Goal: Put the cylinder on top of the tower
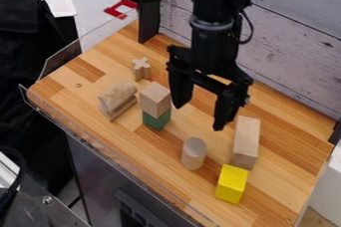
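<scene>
The tower [156, 100], a plain wooden block on a green block [157, 120], stands upright on the wooden surface [273, 186]. The wooden cylinder [194, 154] stands on end to the tower's lower right in the view, apart from it. Farther right of the tower are a long pale block [246, 141] and a yellow block [231, 186]; a grooved wooden piece [118, 100] sits just left of it, a cross-shaped piece [140, 68] behind. The end effector [198, 117] hangs right of the tower, fingers spread wide.
</scene>
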Controlling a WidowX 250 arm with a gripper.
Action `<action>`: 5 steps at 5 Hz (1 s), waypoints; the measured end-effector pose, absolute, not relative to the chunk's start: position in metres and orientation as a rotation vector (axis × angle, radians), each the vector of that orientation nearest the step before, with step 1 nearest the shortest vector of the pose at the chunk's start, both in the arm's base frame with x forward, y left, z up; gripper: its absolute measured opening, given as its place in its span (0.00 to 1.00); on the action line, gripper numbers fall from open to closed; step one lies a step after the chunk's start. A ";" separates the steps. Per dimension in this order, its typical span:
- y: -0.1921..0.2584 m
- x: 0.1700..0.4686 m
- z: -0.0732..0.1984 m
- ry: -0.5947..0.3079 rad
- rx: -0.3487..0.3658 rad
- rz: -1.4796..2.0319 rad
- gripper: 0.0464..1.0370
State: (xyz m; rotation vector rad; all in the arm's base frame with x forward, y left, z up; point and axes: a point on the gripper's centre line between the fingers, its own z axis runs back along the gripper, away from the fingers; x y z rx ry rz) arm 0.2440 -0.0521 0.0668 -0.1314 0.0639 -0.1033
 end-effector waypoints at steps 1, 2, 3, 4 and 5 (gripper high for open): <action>-0.055 0.243 0.056 0.081 -0.134 -0.111 0.96; -0.056 0.244 0.047 0.096 -0.136 -0.108 0.96; -0.053 0.244 0.043 0.105 -0.137 -0.101 0.96; -0.052 0.243 0.033 0.125 -0.136 -0.099 0.96; -0.051 0.241 0.029 0.128 -0.134 -0.093 0.96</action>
